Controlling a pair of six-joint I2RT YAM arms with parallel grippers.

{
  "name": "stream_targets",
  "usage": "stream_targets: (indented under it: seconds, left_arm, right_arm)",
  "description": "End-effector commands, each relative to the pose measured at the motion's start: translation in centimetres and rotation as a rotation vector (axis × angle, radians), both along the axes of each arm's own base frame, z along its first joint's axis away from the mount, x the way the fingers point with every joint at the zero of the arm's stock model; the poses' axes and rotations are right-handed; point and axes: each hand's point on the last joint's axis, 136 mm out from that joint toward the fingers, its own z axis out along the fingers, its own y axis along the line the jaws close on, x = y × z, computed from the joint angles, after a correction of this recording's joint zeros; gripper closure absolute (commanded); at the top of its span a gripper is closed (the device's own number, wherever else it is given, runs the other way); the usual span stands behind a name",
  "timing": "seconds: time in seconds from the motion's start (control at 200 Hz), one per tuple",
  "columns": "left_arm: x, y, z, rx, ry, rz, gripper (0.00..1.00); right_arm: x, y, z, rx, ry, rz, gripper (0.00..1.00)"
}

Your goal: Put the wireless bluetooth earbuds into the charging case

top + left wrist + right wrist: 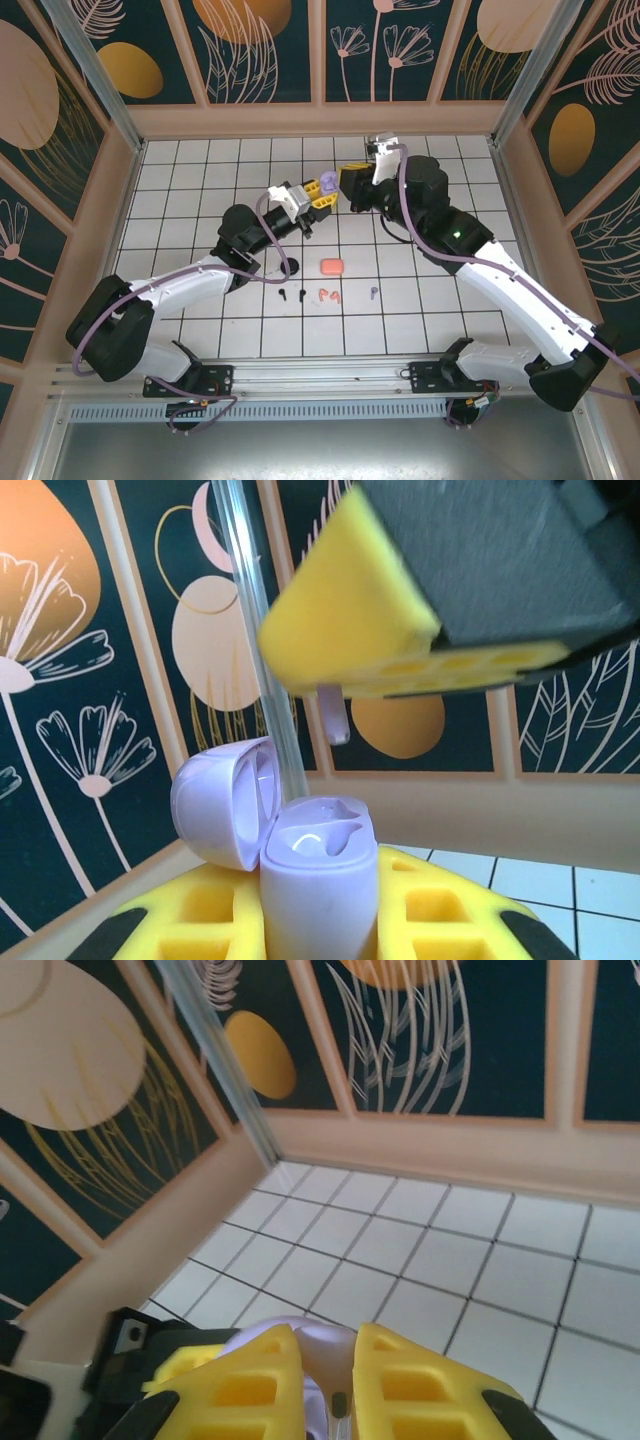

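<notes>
**Lavender earbud held over the open case**

The left gripper [320, 190] is off the desk [200, 170], toward 12 o'clock from its middle. It is clamped on the lavender case [318, 880], which stands upright between the yellow fingers. In the left wrist view the case's lid [225, 800] is swung open to 9 o'clock. At the case's 12 o'clock hangs the lavender earbud [336, 718], stem down and clear of the wells. The right gripper [328, 1345] pinches it between near-closed pads and meets the left gripper from 3 o'clock. On the desk at 6 o'clock of both grippers lies the coral case [332, 266]. Nearer the bases runs a row of two black earbuds [283, 295], two coral earbuds [328, 296] and a spare lavender earbud [373, 292].
</notes>
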Motion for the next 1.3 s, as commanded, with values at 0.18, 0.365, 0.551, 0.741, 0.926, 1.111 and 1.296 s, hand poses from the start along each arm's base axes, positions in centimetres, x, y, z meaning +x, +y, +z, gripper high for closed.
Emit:
stream_targets:
  seconds: [0.18,0.365,0.551,0.741,0.926,1.111,1.296]
  left_arm:
    - [0.0,0.1,1.3,0.014,-0.073,0.032,1.0]
    - [0.0,-0.1,1.4,0.015,-0.077,0.024,1.0]
    - [0.0,-0.2,1.7,0.011,-0.078,0.02,1.0]
    - [-0.1,-0.1,1.6,0.013,-0.075,0.017,1.0]
    - [-0.3,-0.1,1.8,0.008,-0.076,0.011,1.0]
    - [-0.4,0.0,2.1,0.002,-0.077,0.009,1.0]
    - [-0.6,0.2,2.4,-0.005,-0.08,0.006,1.0]
  right_arm:
    - [-1.3,0.7,3.0,0.094,-0.102,0.093,0.86]
    - [-1.8,1.0,2.2,0.112,-0.067,0.113,0.86]
    - [-1.8,1.1,0.8,0.106,-0.033,0.105,0.86]
    - [-1.5,1.5,0.2,0.103,-0.014,0.106,0.87]
    - [-1.3,2.0,-0.3,0.093,0.003,0.112,0.87]
    - [-1.2,2.4,-1.0,0.083,0.02,0.117,0.87]
    - [-1.0,2.4,-1.8,0.06,0.031,0.1,0.88]
